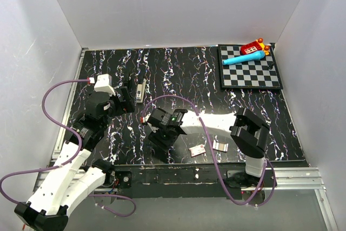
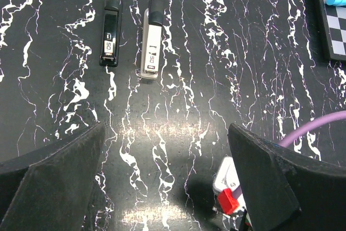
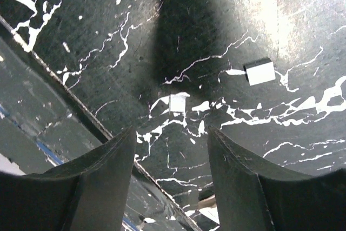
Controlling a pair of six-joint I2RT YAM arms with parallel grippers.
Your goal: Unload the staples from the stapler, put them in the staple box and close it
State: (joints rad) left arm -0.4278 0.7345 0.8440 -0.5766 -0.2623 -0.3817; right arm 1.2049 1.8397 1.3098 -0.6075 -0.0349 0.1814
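Note:
The grey-silver stapler (image 1: 140,90) lies flat on the marbled black table, shown lengthwise in the left wrist view (image 2: 151,41). A slim black part (image 2: 110,32) lies parallel just left of it. My left gripper (image 1: 127,99) is open and empty (image 2: 165,144), high above the table. My right gripper (image 1: 162,143) is open and empty (image 3: 172,150), low over the table near the front edge. Two small silver staple pieces (image 3: 177,103) (image 3: 260,71) lie on the table ahead of it. Two staple strips (image 1: 197,150) (image 1: 220,145) show right of it in the top view.
A chessboard (image 1: 259,77) sits at the back right with a cyan pen-like object (image 1: 243,58) and a red toy (image 1: 252,47) on it. The right arm's wrist with a red connector (image 2: 228,198) lies near my left gripper. The table's front rail (image 3: 65,87) runs beside my right gripper.

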